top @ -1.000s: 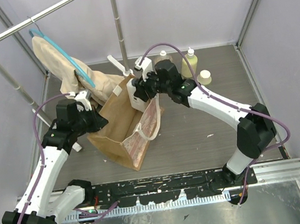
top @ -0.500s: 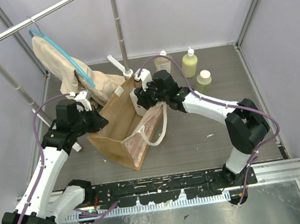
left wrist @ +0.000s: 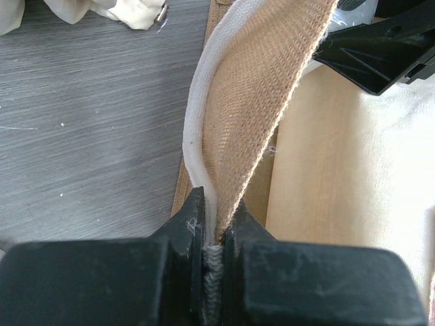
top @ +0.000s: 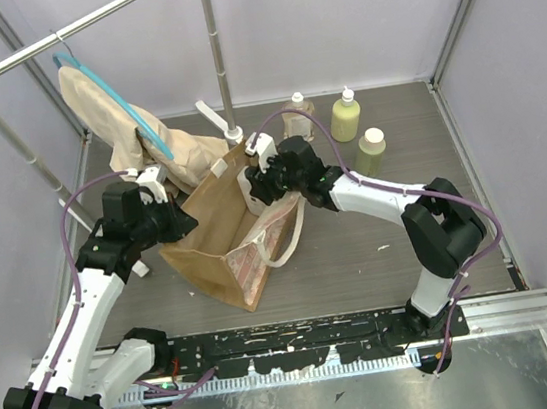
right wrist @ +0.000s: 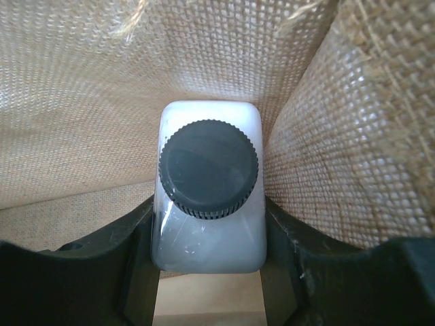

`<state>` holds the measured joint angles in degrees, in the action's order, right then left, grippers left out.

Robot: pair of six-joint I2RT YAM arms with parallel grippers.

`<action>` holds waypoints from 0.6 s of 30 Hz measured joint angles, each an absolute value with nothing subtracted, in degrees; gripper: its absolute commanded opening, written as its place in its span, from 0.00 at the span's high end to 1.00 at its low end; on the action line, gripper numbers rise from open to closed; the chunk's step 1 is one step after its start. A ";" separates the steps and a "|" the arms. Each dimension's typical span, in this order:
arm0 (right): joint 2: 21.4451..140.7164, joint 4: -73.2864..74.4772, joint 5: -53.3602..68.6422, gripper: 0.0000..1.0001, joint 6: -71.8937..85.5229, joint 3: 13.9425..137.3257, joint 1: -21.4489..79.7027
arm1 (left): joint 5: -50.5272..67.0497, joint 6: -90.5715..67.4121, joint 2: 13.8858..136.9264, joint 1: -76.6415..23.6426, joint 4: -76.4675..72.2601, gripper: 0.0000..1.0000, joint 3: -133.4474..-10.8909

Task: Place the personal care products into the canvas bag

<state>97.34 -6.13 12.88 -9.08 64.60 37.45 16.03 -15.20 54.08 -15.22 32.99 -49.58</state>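
**Inside the tote's mouth: white bottle gripped, three bottles out on the table**

At the 1 o'clock corner of the tan-brown woven canvas bag [top: 205, 262], the right gripper [top: 257, 182] reaches down into the open mouth. Its two fingers are clamped on the sides of the tall white rectangular bottle [right wrist: 178, 234] with the ribbed black cap [right wrist: 209, 170]. From the right wrist we see coarse tan weave around the bottle on three sides, so it sits within the bag's walls (whether it touches the bottom we cannot tell).

On the bag's 9 o'clock side, the left gripper [left wrist: 213, 224] is pinched tight on the cream strap handle [left wrist: 197, 129] and the burlap rim beside it.

The other three products stand upright on the dark grey table [top: 359, 244], between 12 and 2 o'clock of the bag and apart from it. They are the squat clear amber bottle [top: 296, 113], one yellow-green bottle with a white cap [top: 346, 116], and a second yellow-green bottle [top: 371, 149] nearer us. At the bag's 11 o'clock, a beige cloth garment [top: 106, 116] hangs on a blue hanger [top: 136, 117].
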 measured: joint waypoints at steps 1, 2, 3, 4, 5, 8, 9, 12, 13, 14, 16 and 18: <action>97.34 -6.02 12.64 0.75 -9.10 64.60 37.52 | 16.01 -15.20 54.08 -15.22 32.97 1.00 -49.56; 97.34 -5.98 12.43 0.69 -9.10 64.62 37.54 | 16.01 -15.20 54.08 -15.22 32.93 1.00 -49.50; 97.34 -5.87 12.12 0.62 -9.08 64.69 37.63 | 16.01 -15.20 54.06 -15.22 32.93 1.00 -49.47; 97.34 -5.74 11.64 0.54 -9.08 64.75 37.74 | 16.01 -15.20 54.06 -15.22 32.91 1.00 -49.47; 97.34 -5.63 11.25 0.47 -9.08 64.77 37.82 | 16.01 -15.20 54.06 -15.22 32.91 1.00 -49.45; 97.23 -5.39 10.44 0.24 -9.02 64.82 37.95 | 16.01 -15.20 54.06 -15.22 32.91 1.00 -49.43; 97.08 -5.04 9.98 0.18 -9.10 64.82 37.98 | 16.01 -15.20 54.06 -15.22 32.88 1.00 -49.43; 95.77 -3.64 9.04 0.03 -9.30 64.84 38.04 | 16.01 -15.20 54.06 -15.22 32.49 1.00 -49.43; 95.20 -3.14 8.69 0.00 -9.47 64.84 38.09 | 16.03 -15.22 54.08 -15.22 32.36 1.00 -49.43; 94.43 -2.42 8.38 0.00 -9.58 64.95 38.11 | 16.03 -15.22 54.08 -15.22 32.21 1.00 -49.39; 92.90 -1.45 7.84 0.00 -9.61 65.04 38.11 | 16.08 -15.22 54.13 -15.33 32.05 1.00 -49.39; 91.13 -1.02 7.20 0.00 -9.43 65.04 38.09 | 16.05 -15.22 54.15 -15.31 32.05 1.00 -49.36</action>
